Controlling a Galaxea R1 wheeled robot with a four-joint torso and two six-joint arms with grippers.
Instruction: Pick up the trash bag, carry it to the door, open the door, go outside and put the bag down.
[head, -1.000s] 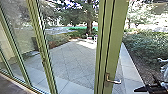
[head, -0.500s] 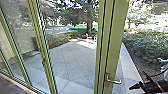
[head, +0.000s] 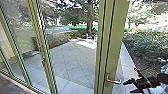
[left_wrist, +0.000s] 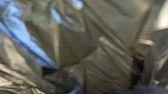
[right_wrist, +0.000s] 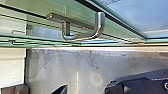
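Note:
In the head view my right gripper (head: 128, 87) is open at the lower right, its fingertips just right of the metal door handle (head: 113, 81), with a small gap showing between them. The handle is on the green frame of the glass door (head: 110, 47). The right wrist view shows the bent handle (right_wrist: 82, 37) up close, with my open right gripper (right_wrist: 86, 89) apart from it. Crumpled dark plastic of the trash bag (left_wrist: 107, 60), with a bluish shine, is close to the camera in the left wrist view.
Tall glass panels with green frames (head: 41, 47) stand at the left. Beyond the glass lie a paved yard (head: 72, 60), bushes (head: 147, 47) at the right and a tree trunk (head: 89, 25). A strip of dark indoor floor (head: 10, 86) runs along the lower left.
My right gripper has come leftward, closer to the door handle, and has turned so that its two fingers show apart. The door and the camera have kept their places.

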